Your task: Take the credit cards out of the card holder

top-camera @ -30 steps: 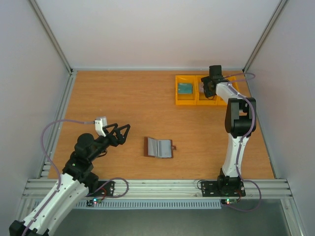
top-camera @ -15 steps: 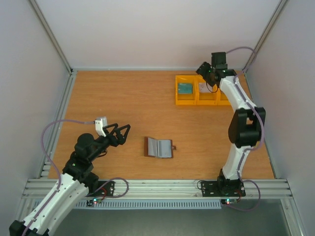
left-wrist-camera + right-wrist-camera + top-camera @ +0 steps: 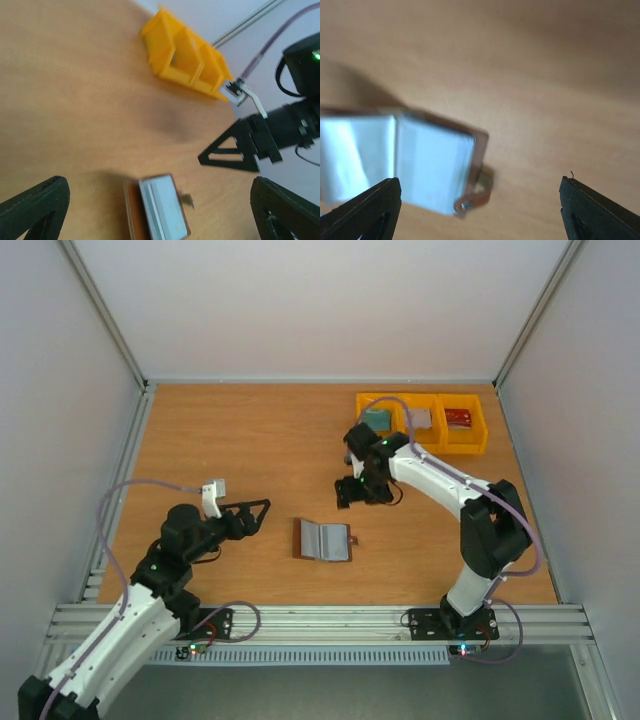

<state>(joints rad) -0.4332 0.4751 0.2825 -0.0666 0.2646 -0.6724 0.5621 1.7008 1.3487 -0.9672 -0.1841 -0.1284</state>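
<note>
1. at the far left, the left end effector (image 3: 258, 512) hovers well above the wooden surface (image 3: 220, 430). its two fingers are spread wide and grip nothing. it points toward the middle, probably so it can pin the wallet down if needed.
2. just to its right, near the front middle, the card holder (image 3: 324, 540) lies flat and unfolded. the blue-grey lining faces up, with brown leather showing at the edges. the little snap tab (image 3: 354, 540) sticks out on the right side. lying open like this, its pockets can be reached from above. i cannot tell whether any card is tucked inside.
3. a little behind and to the right of the holder, the right end effector (image 3: 362, 492) hangs above the surface, clear of the holder. its fingers are wide apart and empty. its wrist camera looks down on the tab end, so it seems lined up for a reach.
4. at the back right sits a row of yellow bins (image 3: 400, 448). the left bin holds a teal credit card (image 3: 376, 420), the middle a whitish-grey credit card (image 3: 421, 418) and the right a red credit card (image 3: 459, 418). with one card per compartment, the job looks nearly done.
</note>
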